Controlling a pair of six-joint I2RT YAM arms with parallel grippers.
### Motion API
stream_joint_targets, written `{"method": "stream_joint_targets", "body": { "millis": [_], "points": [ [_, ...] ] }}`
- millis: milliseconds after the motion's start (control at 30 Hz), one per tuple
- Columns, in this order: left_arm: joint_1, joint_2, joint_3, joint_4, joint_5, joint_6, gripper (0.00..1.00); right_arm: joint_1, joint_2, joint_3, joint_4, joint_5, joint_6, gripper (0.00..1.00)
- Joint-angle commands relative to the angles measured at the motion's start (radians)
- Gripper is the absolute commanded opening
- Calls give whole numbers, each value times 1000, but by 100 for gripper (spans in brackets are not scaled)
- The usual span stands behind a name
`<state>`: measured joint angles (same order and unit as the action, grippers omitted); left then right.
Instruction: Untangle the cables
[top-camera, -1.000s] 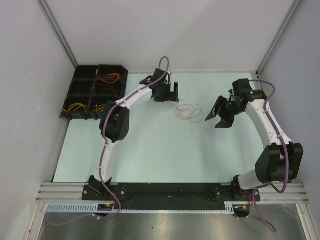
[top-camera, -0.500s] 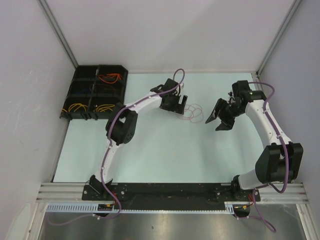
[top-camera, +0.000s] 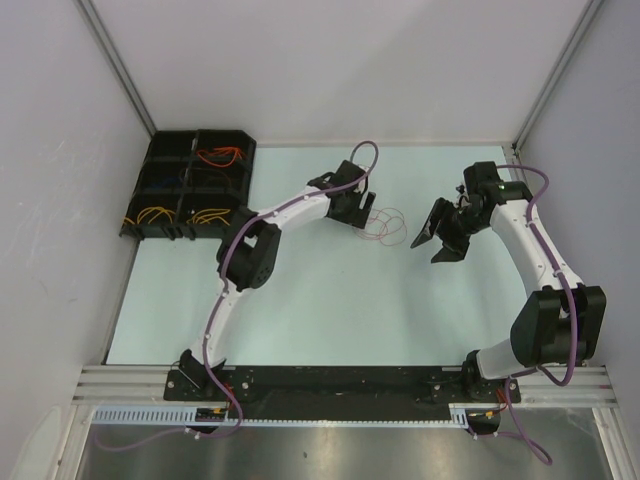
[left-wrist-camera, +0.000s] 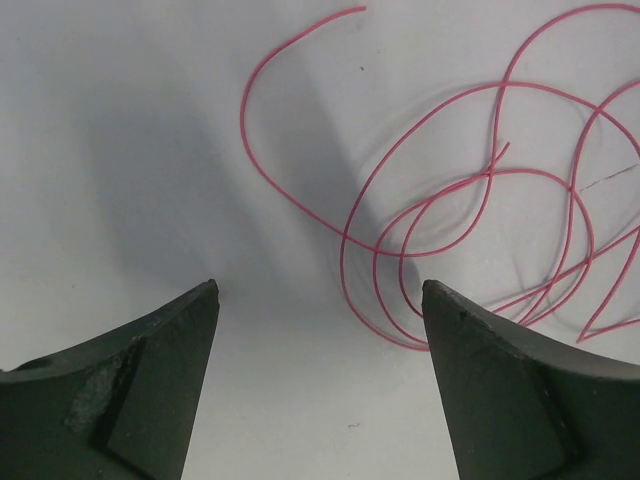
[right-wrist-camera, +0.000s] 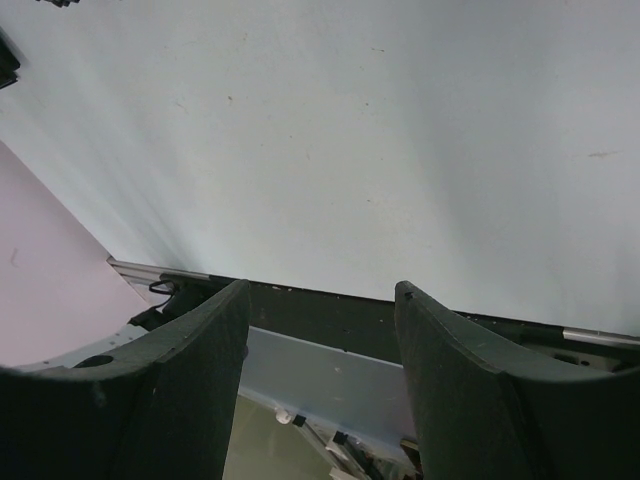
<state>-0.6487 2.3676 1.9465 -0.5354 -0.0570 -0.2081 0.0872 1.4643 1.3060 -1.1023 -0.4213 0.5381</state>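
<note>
Cables (top-camera: 382, 226) lie amid open table (top-camera: 300, 300) between released left gripper (left-wrist-camera: 318, 288) and released right gripper (right-wrist-camera: 322, 284).

Matt table, thin glossy cables
The cables (left-wrist-camera: 488, 172) look smooth and plastic-sheathed on the pale matt table (left-wrist-camera: 120, 120). The left gripper (left-wrist-camera: 318, 292) has dark matt plastic fingers (left-wrist-camera: 120, 400), one scuffed pale. At upper left of the top view sits a black plastic tray (top-camera: 172, 160).

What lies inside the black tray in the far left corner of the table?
The black tray holds orange cables in a far compartment and yellow cables in two near compartments. The other compartments are too dark to tell what they hold.
</note>
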Motion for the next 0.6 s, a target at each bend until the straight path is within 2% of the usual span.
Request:
{"method": "stream_joint_targets", "body": {
  "millis": [0, 233, 433, 467, 533, 567],
  "points": [
    [-26, 27, 48, 6, -23, 3, 86, -4, -4, -2, -16, 12, -9, 64],
    [-54, 39, 74, -8, -84, -11, 79, 0, 10, -2, -11, 6, -6, 64],
    [-54, 48, 65, -31, -158, -4, 56, 6, 19, -2, -7, -2, -4, 64],
    [-54, 47, 57, -31, -164, 1, 43, 8, 21, -2, -5, -2, -4, 64],
    [-54, 41, 29, -20, -165, 7, 29, 11, 22, -2, -7, -5, -6, 64],
    [-54, 36, 19, -15, -167, 10, 11, 13, 27, -2, -7, -7, -4, 64]
  ]
}}
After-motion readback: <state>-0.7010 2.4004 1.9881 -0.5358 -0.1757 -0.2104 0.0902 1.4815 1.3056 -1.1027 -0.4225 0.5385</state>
